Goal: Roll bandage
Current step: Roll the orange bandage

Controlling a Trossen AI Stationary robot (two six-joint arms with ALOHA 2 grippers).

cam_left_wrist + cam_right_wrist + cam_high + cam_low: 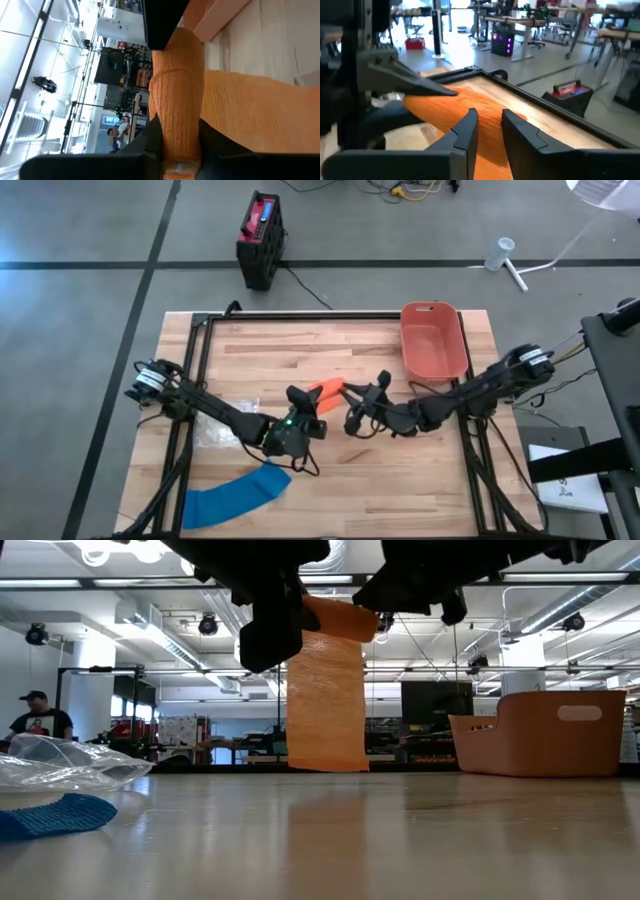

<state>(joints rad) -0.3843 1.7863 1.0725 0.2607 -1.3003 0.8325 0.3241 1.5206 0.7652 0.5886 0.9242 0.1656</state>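
Observation:
An orange bandage is partly rolled. Its roll (340, 618) is held above the table's middle, and its loose strip (325, 705) hangs down from the roll. My left gripper (305, 408) is shut on the roll (175, 100). My right gripper (352, 405) stands at the roll's other end, its fingers (470, 127) a little apart, with the orange bandage (445, 112) just beyond them. A blue bandage (235, 495) lies flat near the table's front left. My left gripper pinches the rolled part of the orange bandage (176, 145) between its two fingers at one end. The fingers come about level from the table's left and lie along the roll. The roll is lifted clear, and the strip's lower end (325, 765) reaches about the tabletop. My right gripper is at the roll's free end (372, 625); I cannot tell whether it touches it.
A clear plastic bag (225, 428) lies left of my left gripper. A salmon-coloured bin (433, 340) stands at the back right. A black frame (200, 330) runs along the table's left and far edges. A person (38, 720) shows in the room beyond.

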